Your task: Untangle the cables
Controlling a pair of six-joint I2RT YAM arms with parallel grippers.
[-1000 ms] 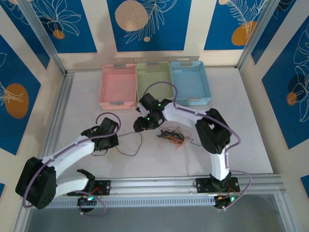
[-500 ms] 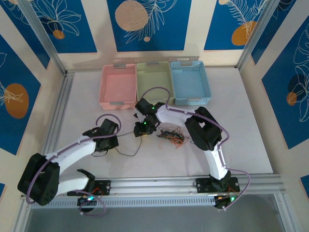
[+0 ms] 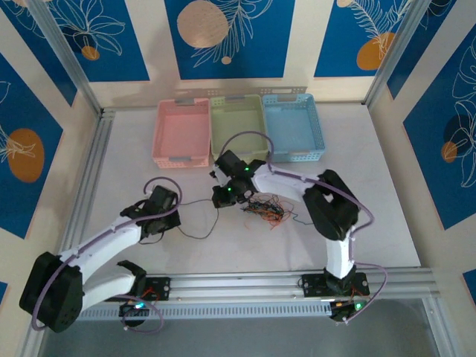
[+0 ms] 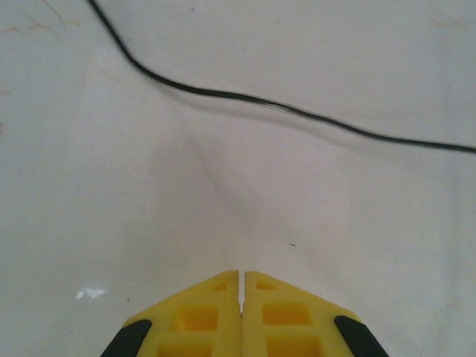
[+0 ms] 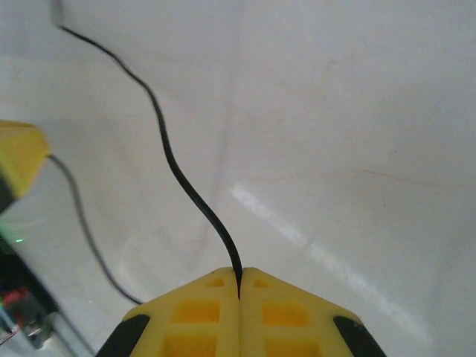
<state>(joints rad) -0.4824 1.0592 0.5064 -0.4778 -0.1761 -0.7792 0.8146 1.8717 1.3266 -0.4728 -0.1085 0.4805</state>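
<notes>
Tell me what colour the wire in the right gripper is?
Black wire, clearest in the right wrist view.

The top camera is looking down from high at the near edge over the whole desk (image 3: 387, 223). Both wrist cameras are peering close along it, seemingly sharing one black cable (image 4: 297, 113) with the overhead view.

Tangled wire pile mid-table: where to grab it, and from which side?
Not the knotted core. Probably pinch one strand at the right fringe of the tangled pile of thin black and red-orange wires, where ends splay onto the white table. Come straight down from above, closing across the strand: the wires lie flat and hair-thin.
</notes>
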